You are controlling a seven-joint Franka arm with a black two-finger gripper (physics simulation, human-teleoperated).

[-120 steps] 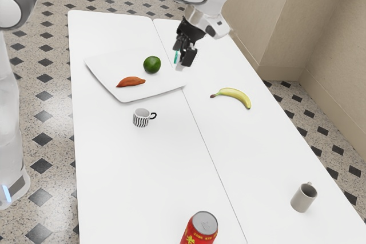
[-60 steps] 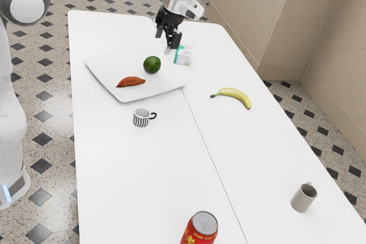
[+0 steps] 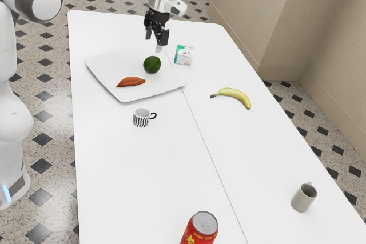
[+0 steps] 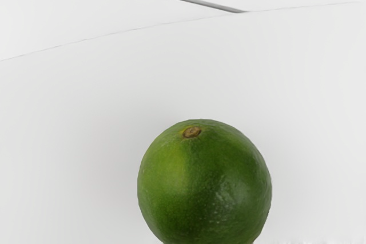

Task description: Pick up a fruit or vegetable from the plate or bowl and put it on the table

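Off the plate's far edge, as the exterior view shows it: gripper (image 3: 154, 44), raised, its two fingers apart with a gap between them; whether it is over the plate or past it, I cannot tell
Lime (image 3: 151, 64): on the plate, near the edge toward the exterior view's right, untouched; its brown stem scar (image 4: 191, 132) faces up in the wrist view
Sweet potato (image 3: 131, 82): lying on the plate, nearer the edge toward the exterior view's left, apart from the lime
Plate (image 3: 126, 96): white, with rounded corners, on the table (image 3: 143, 170)
Carton (image 3: 183, 55): white and green, on the table near the plate's far corner
Striped mug (image 3: 141, 118): upright, near the plate's near edge
Banana (image 3: 235, 95): on the table, toward the table's edge at the exterior view's right
Grey mug (image 3: 303, 199): upright near that same table edge
Red can (image 3: 198, 234): well apart from the plate
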